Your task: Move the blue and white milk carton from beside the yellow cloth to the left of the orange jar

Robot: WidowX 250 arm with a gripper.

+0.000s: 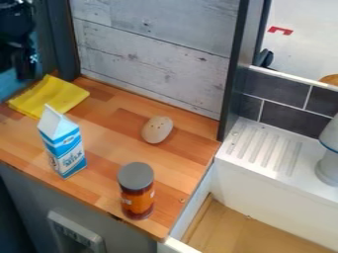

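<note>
My black gripper (25, 63) hangs at the far upper left, beyond the dark upright post and behind the yellow cloth (49, 96); it is apart from everything on the wooden counter (112, 131). The folded cloth lies at the counter's back left. In front of it stands an upright blue and white milk carton (62, 143). A beige, egg-shaped object with small dark holes (157, 130) rests near the middle. Close to the front right corner is an upright orange jar with a grey lid (137, 191).
Grey wooden boards (155, 52) rise behind the counter, with a dark post (232, 74) at their right end. To the right are a white ribbed drainboard (264, 148) and a pale rounded object (328, 160). A wood-floored recess (241, 230) lies below.
</note>
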